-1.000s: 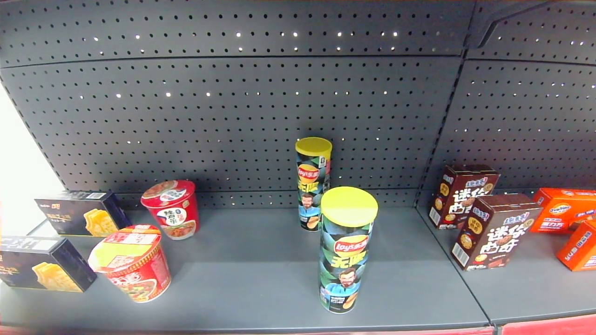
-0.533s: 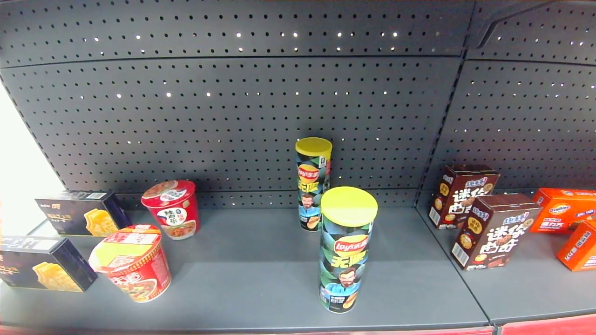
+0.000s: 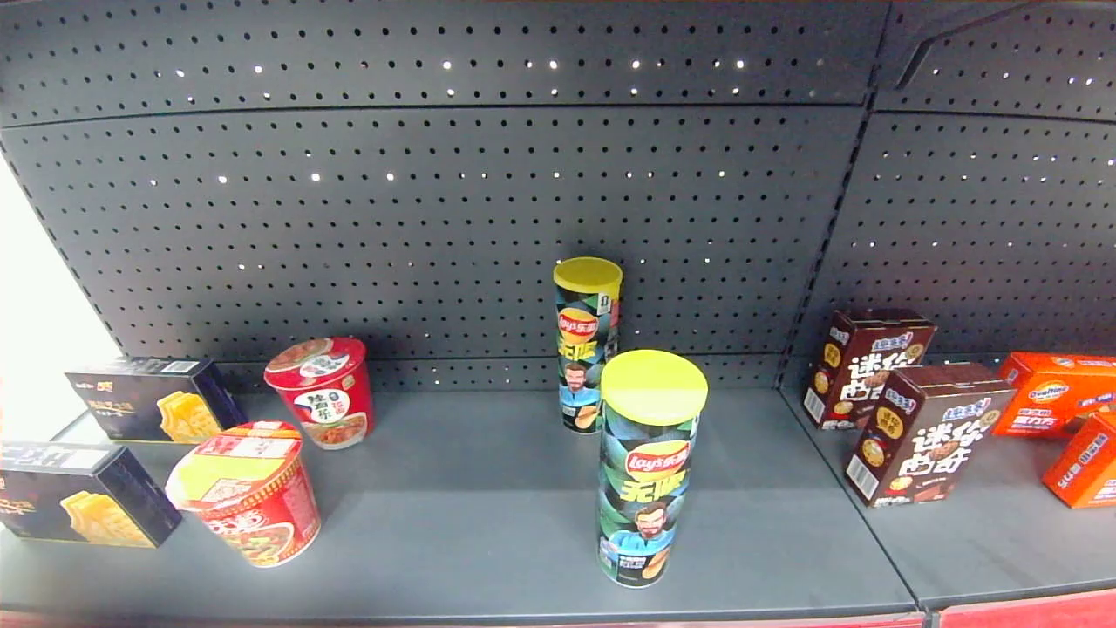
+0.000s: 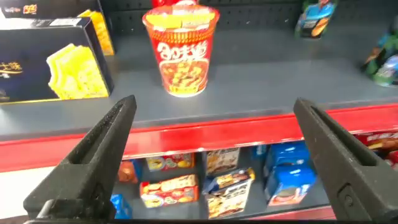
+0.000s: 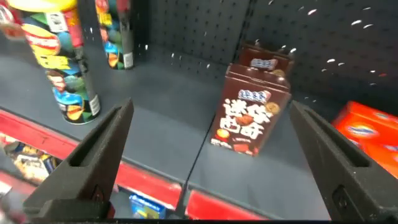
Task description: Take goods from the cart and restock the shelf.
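The grey shelf runs the full width of the scene, with a red strip along its near edge and a dark pegboard back panel rising behind it. Below the near edge, a lower shelf holds small packets.

The left gripper hangs just off the near edge at the left, facing the near noodle cup; its two black fingers are spread wide with nothing between them. The right gripper hangs off the near edge farther right, facing the gap between the near chip can and the brown boxes, fingers likewise spread wide and empty.

Near the middle, two yellow-lidded chip cans stand upright: the near chip can and the far chip can, close to the back panel.

To the right, a near brown box and a far brown box stand upright, one behind the other. At the far right lie two orange boxes.

At the left edge sit two dark blue boxes, one behind the other. Just right of them, the near noodle cup and the far noodle cup stand upright.
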